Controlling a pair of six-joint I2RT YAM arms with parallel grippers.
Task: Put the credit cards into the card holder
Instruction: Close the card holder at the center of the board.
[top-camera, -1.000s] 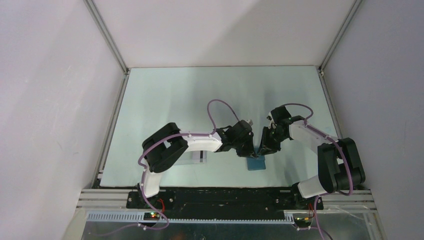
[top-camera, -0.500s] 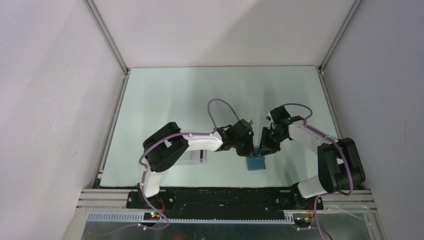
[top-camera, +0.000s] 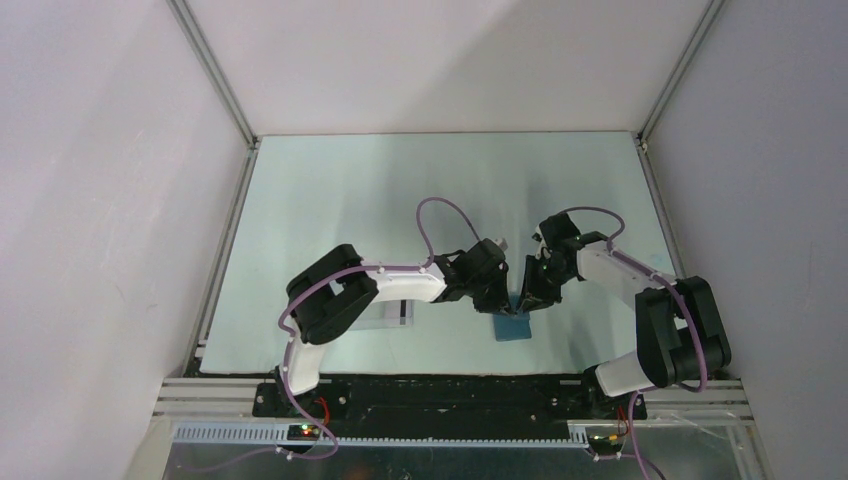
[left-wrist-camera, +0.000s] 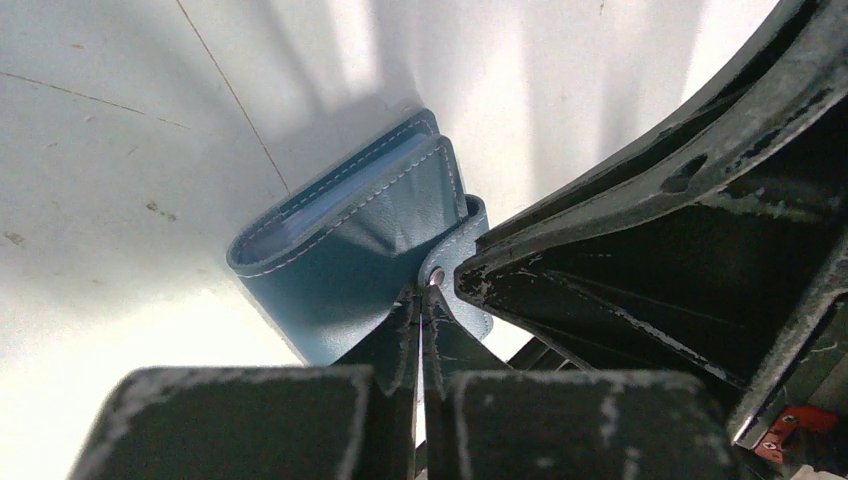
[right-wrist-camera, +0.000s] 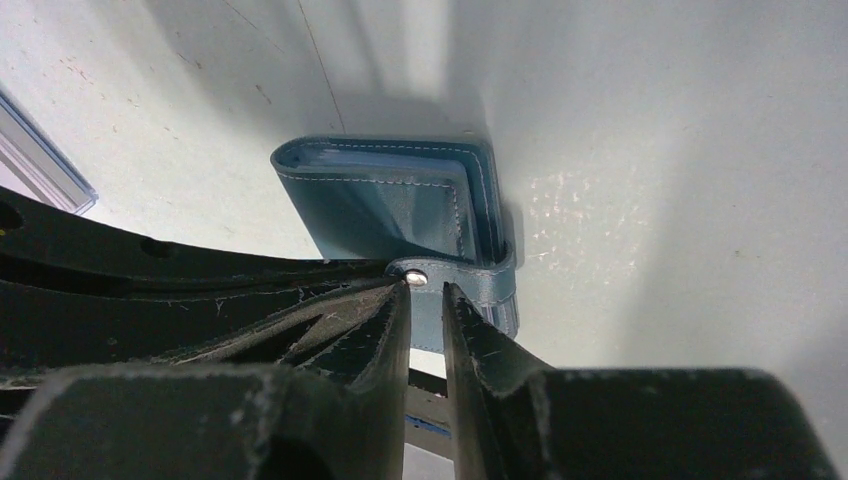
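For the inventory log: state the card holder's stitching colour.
White, on the teal-blue card holder; clearest in the left wrist view.

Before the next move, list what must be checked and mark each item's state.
1. Card holder opened for loading: not ok, it is folded with the clasp tab across its edge.
2. Left gripper shut at the tab: ok.
3. Left gripper actually pinching the tab: cannot tell.
4. Right gripper closed on the tab: not ok, there is a narrow gap between its jaws.
5. Credit cards located: cannot tell; only a clear box shows, partly under the left arm.
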